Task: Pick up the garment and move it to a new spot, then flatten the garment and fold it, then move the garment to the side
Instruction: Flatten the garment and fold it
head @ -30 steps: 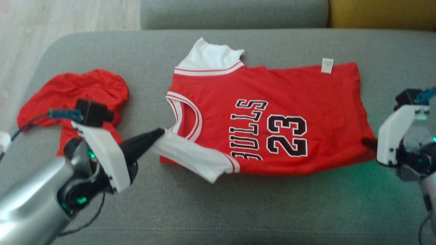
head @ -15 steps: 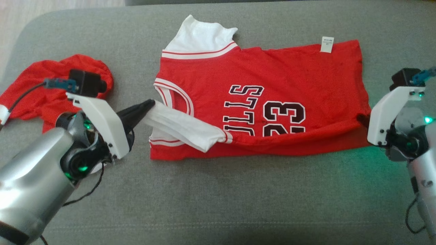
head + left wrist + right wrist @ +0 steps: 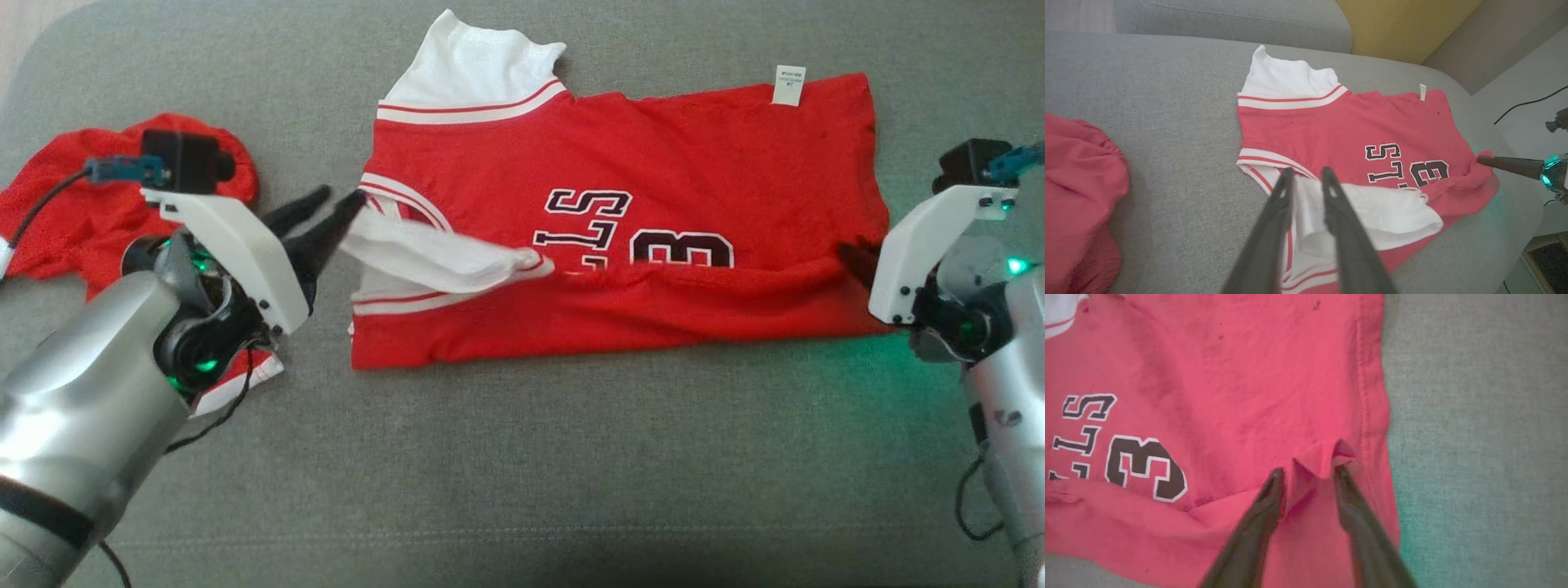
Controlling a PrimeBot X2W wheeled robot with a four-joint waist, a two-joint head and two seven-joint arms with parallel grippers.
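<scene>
Head view | red cloth (image 3: 49, 220) left of jersey (image 3: 653, 163) | left gripper (image 3: 343, 196) between

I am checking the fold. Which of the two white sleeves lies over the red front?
The near sleeve, folded across the jersey beside the letters; the far sleeve lies flat on the grey cushion.

The grey sofa seat (image 3: 522, 474) is bare in front of the jersey (image 3: 653, 155). Red shorts (image 3: 73, 237) block the left.
</scene>
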